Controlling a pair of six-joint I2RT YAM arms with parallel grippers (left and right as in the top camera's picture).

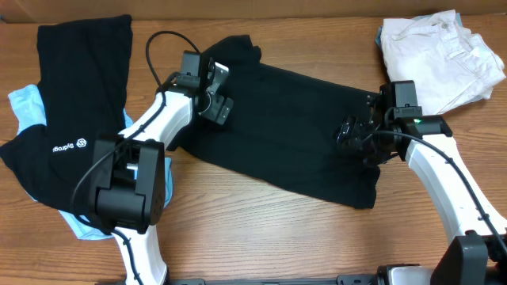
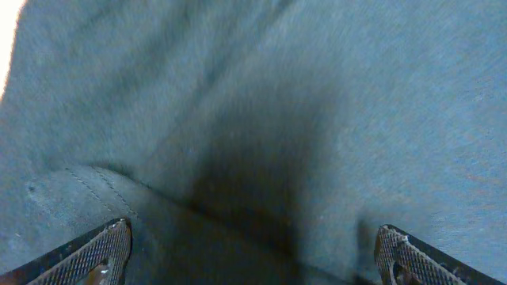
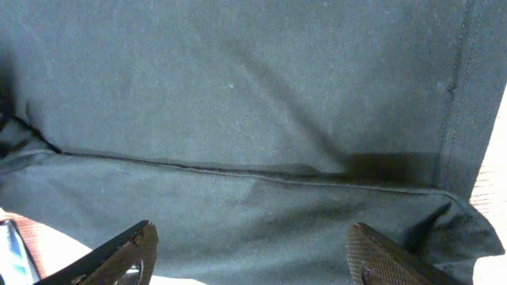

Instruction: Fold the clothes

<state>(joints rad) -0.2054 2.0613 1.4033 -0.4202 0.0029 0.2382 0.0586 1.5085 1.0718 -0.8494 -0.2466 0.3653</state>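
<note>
A black garment (image 1: 285,127) lies spread flat across the middle of the table. My left gripper (image 1: 218,101) is open over its left part; its wrist view shows dark cloth (image 2: 261,134) with a seam between the wide-spread fingers (image 2: 253,253). My right gripper (image 1: 352,134) is open over the garment's right end, near the hem; its wrist view shows the cloth (image 3: 238,103), a seam and the hem edge between the open fingers (image 3: 249,253). Neither gripper holds cloth.
A second black garment (image 1: 71,103) with white lettering lies at the left over a light blue garment (image 1: 28,107). A crumpled white garment (image 1: 440,55) sits at the back right. Bare wooden table (image 1: 317,245) runs along the front.
</note>
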